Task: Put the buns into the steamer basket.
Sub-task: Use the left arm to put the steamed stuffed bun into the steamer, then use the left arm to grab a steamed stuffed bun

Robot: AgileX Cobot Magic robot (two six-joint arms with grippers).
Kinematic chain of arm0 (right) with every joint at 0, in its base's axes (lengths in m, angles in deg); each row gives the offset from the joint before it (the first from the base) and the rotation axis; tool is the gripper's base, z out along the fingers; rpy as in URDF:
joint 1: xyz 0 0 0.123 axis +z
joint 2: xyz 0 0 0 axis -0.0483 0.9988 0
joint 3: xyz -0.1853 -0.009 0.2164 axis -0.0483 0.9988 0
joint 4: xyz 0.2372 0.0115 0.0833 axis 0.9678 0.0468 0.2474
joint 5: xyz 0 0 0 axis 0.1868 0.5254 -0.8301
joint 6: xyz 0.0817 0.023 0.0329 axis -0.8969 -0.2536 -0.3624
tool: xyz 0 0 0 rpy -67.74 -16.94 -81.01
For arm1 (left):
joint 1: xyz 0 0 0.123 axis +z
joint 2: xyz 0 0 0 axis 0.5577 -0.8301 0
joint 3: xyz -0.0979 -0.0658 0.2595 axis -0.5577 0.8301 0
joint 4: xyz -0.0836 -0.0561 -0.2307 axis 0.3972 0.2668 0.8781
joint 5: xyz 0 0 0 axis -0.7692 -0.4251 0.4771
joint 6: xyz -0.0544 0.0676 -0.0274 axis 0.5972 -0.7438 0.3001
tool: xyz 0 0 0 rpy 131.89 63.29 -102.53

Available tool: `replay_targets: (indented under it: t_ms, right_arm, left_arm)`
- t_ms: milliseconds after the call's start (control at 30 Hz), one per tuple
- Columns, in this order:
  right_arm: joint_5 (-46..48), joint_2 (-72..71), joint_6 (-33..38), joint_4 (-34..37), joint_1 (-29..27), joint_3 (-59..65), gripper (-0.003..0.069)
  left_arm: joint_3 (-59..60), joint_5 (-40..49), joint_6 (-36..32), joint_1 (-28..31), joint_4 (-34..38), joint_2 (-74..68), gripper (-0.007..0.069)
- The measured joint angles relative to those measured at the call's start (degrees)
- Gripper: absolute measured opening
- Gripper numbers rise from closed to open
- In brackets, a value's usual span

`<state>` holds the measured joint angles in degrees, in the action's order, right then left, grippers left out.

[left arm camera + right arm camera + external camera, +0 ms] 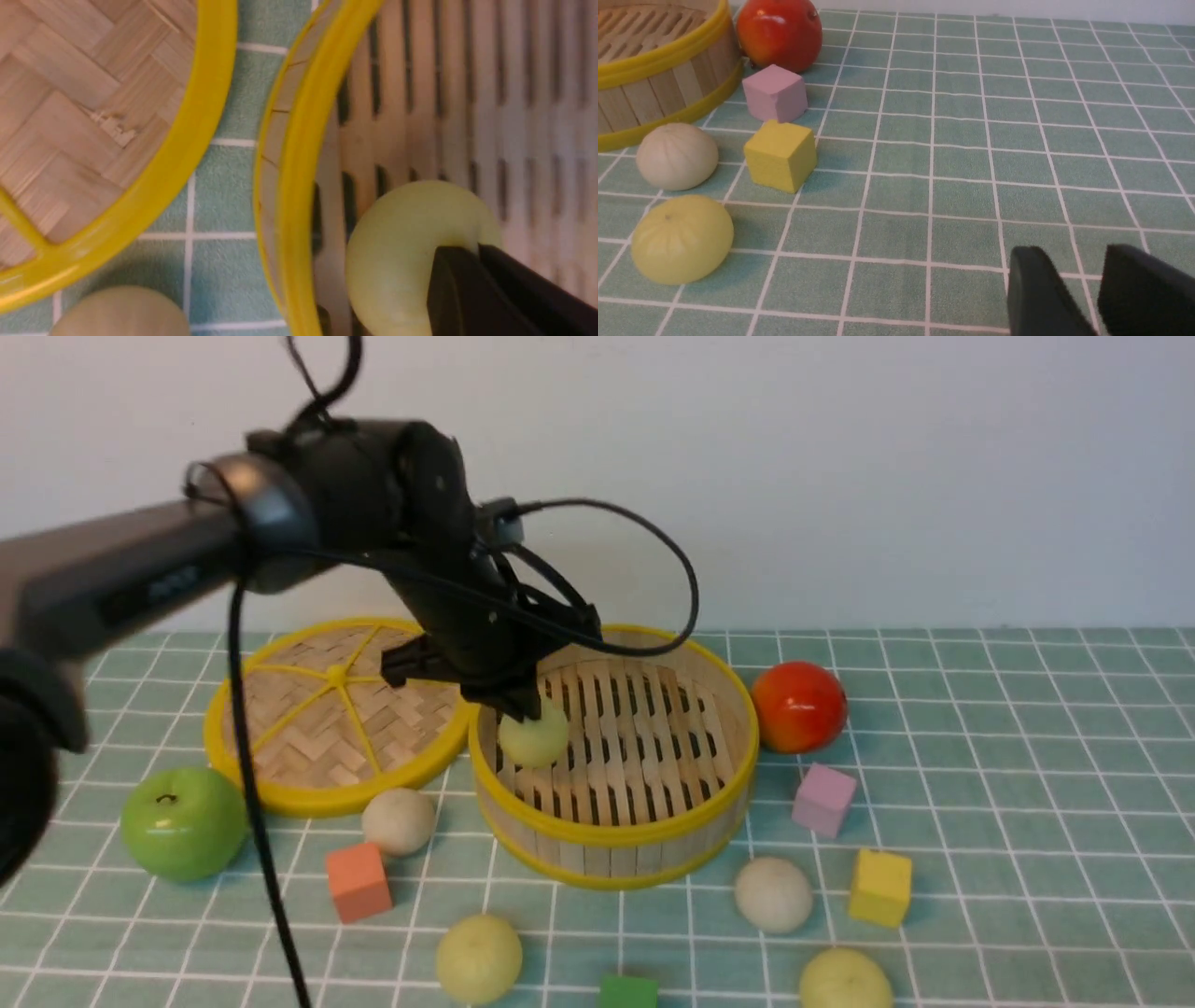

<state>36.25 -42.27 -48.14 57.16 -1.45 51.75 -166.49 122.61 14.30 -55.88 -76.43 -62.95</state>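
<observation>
Left pincer [519, 707] is inside the steamer basket [607, 833], at its left wall. Jaws are closed together. The fingers [467, 294] lie against the top of a yellow-green bun [536, 739] and do not straddle it. We cannot tell whether they nip its skin or only touch it. That bun sits within the rim, on or just over the slats by the wall.

Right pincer [1099, 298] is low over bare tabletop toward the right edge, jaws partly apart, nothing between them.

Four buns lie outside, all toward the near edge of the tabletop:
- a white bun [399, 820] just beside the basket, near the lid [317, 719]
- a second yellow-green bun [479, 958] at the near edge
- a second white bun [773, 894] just in front of the basket
- a third yellow-green bun [845, 980] at the near edge

Handling, our judgement:
- Skins are matte and pleated, so likely grippy rather than slick.
- They are small and probably light, and perhaps soft, so we would squeeze mildly.
- They are round and will roll if nudged.
- Best taken from above, jaws straddling the widest middle, not the crown.
- The yellow block [879, 887] crowds the right-hand pair, so we would come in from the open side.
</observation>
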Motion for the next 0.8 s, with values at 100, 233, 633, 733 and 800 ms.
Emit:
replay_targets:
  t_ms: [100, 233, 633, 733, 800]
  right_arm:
    - [0.0, 0.0, 0.0, 0.0, 0.0, 0.0, 0.0239]
    - [0.0, 0.0, 0.0, 0.0, 0.0, 0.0, 0.0239]
    - [0.0, 0.0, 0.0, 0.0, 0.0, 0.0, 0.0239]
    - [0.0, 0.0, 0.0, 0.0, 0.0, 0.0, 0.0239]
    - [0.0, 0.0, 0.0, 0.0, 0.0, 0.0, 0.0239]
  left_arm:
    - [-0.2, -0.1, 1.2, 0.0, 0.0, -2.2, 0.0013]
    - [-1.0, -0.3, 3.5, 0.0, -0.9, -2.7, 0.0104]
    - [-2.1, 12.9, 4.0, 0.0, -10.2, 7.9, 0.0454]
    - [0.0, 13.8, 5.0, 0.0, -13.9, 12.5, 0.0449]
    - [2.4, 13.7, 6.4, 0.1, -16.0, 15.0, 0.0440]
